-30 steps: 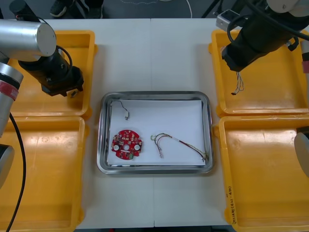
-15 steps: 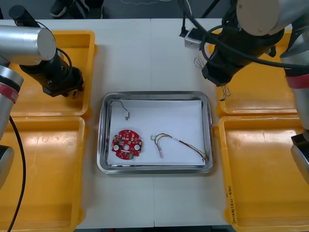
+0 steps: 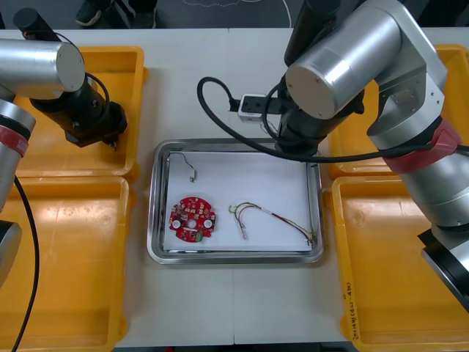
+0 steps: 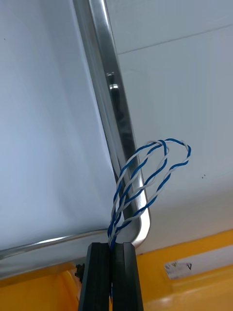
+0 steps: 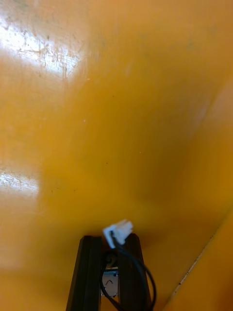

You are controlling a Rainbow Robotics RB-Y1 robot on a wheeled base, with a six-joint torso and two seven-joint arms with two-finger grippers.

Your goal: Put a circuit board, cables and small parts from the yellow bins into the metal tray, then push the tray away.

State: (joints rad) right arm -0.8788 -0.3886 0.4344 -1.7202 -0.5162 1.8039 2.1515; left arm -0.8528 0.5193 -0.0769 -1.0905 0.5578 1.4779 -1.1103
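Right gripper [image 4: 112, 247] first: its black fingers are pinched tight on the twisted blue and white cable [image 4: 145, 175], with barely a gap for the wire. The cable comes up out of the fingertips in a couple of slack loops, blue and white strands wound round each other. Those loops sit over the rounded corner of the metal tray [image 4: 112, 116] and partly over the light table [image 4: 184, 73] just outside it. Tray's rim is shiny, inside is white. Right by the fingers there's a strip of yellow bin [image 4: 194, 286], looking orange from this camera.

Left gripper [image 5: 108, 240] is clamped on a black cable [image 5: 141, 279] that ends in a little white plug [image 5: 118, 230] poking out at the fingertips. It's low over the floor of the far left yellow bin [image 3: 117, 59].

From the front view, moving outward: the round red circuit board [image 3: 193, 218] lies in the tray's near left part. The red and yellow cable [image 3: 272, 217] is spread out to its right, apart from it, and a thin dark cable [image 3: 190, 168] lies near the far left corner. The right arm covers the tray's far right corner.

Versus a second ago: the right arm was over the far right bin [image 3: 352, 163] with the cable dangling, and it has swung across to the tray. Left arm hasn't budged, and the tray contents are the same.
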